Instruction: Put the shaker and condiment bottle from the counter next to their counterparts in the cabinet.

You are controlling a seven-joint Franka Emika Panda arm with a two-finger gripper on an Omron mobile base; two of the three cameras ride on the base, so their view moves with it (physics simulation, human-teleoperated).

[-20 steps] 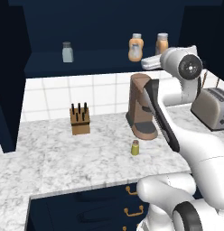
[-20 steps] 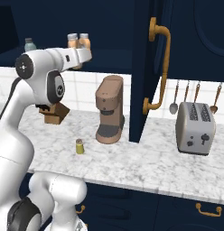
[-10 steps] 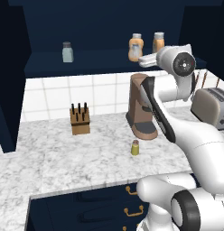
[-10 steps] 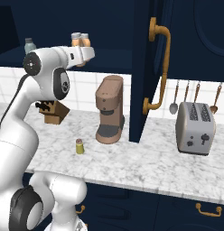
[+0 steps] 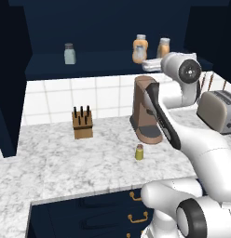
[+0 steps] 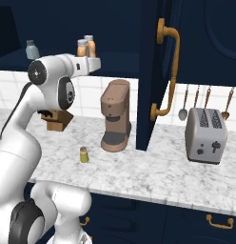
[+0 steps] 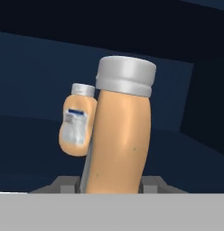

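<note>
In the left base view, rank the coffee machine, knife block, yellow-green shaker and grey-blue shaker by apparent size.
1. coffee machine
2. knife block
3. grey-blue shaker
4. yellow-green shaker

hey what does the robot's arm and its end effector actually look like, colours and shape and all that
The arm is made of glossy white, rounded, tube-like segments with bulbous shells at the joints. Each joint carries a dark round cap with a paler ring, and a black band runs along one link. The hand section is a white blocky piece, and the end effector shows small grey, squared finger tips. I see no loose cables or markings.
</note>
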